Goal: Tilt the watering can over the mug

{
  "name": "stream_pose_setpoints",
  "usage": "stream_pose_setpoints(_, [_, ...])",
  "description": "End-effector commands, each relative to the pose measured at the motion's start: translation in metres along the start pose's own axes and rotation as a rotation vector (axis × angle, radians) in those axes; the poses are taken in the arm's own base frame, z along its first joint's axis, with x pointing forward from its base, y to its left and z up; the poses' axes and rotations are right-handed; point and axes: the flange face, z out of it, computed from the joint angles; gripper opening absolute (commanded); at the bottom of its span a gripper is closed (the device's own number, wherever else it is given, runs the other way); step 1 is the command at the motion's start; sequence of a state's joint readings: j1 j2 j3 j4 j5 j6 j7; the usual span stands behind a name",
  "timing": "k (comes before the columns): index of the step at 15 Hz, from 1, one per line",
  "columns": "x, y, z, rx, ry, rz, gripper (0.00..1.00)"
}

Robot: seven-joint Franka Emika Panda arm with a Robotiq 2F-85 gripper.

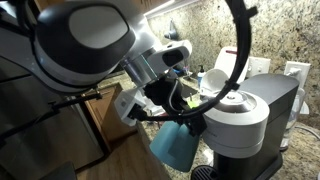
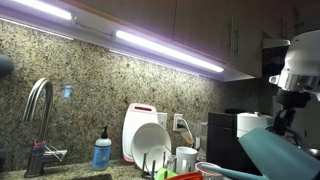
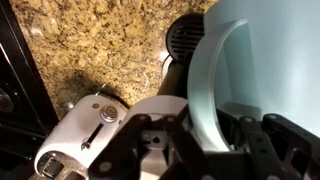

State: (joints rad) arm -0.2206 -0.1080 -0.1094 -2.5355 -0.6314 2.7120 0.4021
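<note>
The teal-blue watering can (image 1: 176, 144) hangs tilted in my gripper (image 1: 166, 108), just beside the grey-and-black coffee machine (image 1: 243, 118). In the wrist view my gripper (image 3: 205, 138) is shut on the can's pale teal wall (image 3: 225, 70), one finger on each side. The can also shows at the lower right of an exterior view (image 2: 276, 152), below the gripper (image 2: 287, 108). A white mug (image 2: 186, 158) stands by the dish rack, to the left of the can and lower. The can's spout is visible.
The coffee machine's white top (image 3: 85, 135) lies right under the wrist. A dish rack with plates (image 2: 152, 145), a faucet (image 2: 38, 110) and a blue soap bottle (image 2: 102, 152) stand along the granite backsplash. Cabinets with light strips (image 2: 165, 52) hang overhead.
</note>
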Motion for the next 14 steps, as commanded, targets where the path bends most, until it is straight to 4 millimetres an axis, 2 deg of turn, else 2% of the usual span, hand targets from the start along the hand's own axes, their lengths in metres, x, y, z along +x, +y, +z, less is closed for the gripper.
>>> stream_pose_setpoints(1, [0.002,-0.012,0.008,0.005,-0.018,-0.002,0.02])
stream_pose_setpoints(9, [0.001,-0.026,0.028,-0.013,-0.049,0.028,0.02])
stream_pose_setpoints(14, [0.011,-0.027,0.044,-0.180,-0.004,0.065,0.02])
